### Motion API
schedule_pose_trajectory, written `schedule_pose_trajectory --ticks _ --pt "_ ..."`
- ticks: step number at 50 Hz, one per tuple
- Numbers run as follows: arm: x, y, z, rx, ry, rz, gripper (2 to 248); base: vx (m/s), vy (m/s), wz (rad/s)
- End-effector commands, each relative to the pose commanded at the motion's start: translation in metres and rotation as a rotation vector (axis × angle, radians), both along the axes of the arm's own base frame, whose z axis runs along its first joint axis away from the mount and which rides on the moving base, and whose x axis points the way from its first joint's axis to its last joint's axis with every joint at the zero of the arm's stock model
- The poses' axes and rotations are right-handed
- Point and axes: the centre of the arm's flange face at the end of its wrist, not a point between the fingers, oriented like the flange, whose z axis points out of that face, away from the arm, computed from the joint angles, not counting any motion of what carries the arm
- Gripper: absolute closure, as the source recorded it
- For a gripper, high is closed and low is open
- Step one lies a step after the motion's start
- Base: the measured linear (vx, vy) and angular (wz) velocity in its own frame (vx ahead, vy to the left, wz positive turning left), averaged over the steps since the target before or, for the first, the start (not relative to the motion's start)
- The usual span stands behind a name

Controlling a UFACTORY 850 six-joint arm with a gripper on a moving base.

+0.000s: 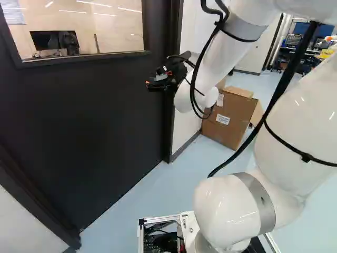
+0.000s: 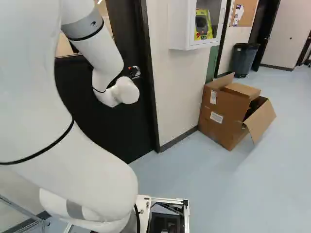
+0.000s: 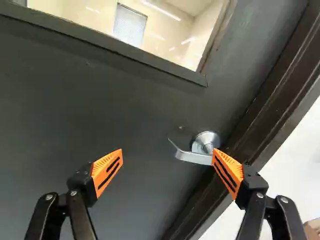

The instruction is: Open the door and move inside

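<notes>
Clock: 12 is dead ahead of the base. Your gripper [image 1: 155, 80] is at 12, up by the frame-post side of the door [image 1: 84, 116], fingers spread wide with nothing between them in a grip. Door handle [image 3: 195, 157]: silver lever, at about 1 o'clock off the gripper [image 3: 167, 151] if you take 12 along its axis. In the wrist view it's ahead, nearer the finger on the frame-post side; that fingertip overlaps the lever's round-mount end, contact I can't tell. What blocks you is the door itself: black, closed in its door frame [image 2: 148, 97], spanning roughly 10 to 12. Its window [image 1: 116, 26] shows a monitor [image 1: 47, 41] in the room behind, about 11. White wall [image 2: 170, 97] picks up right after the frame, toward 1. Big cardboard box [image 2: 223, 109], flaps open, is on the floor [image 2: 209, 194] at 1, just beside that wall, past the frame rather than in front of the door. Above it and nearer 12, a white wall cabinet [image 2: 180, 29] sticks out from the wall. Further back at 1: dark trash bin [image 2: 243, 60], pinboard [image 2: 250, 9] on the wall above it, and a cluttered desk [image 1: 305, 55], well apart from you.
</notes>
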Motion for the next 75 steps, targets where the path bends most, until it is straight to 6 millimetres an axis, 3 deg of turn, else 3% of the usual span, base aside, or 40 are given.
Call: schedule_pose_trajectory --ticks 14,31,54,75 --pt "0.02 0.001 0.014 -0.002 -0.033 0.007 3 0.0 0.0 0.0" --pt "0.042 0.01 0.017 -0.001 -0.039 0.024 3 0.0 0.0 0.0" --pt "0.054 0.018 0.017 -0.001 -0.04 0.04 3 0.0 0.0 0.0" --pt "0.063 0.018 -0.002 -0.003 -0.001 0.039 3 0.0 0.0 0.0"
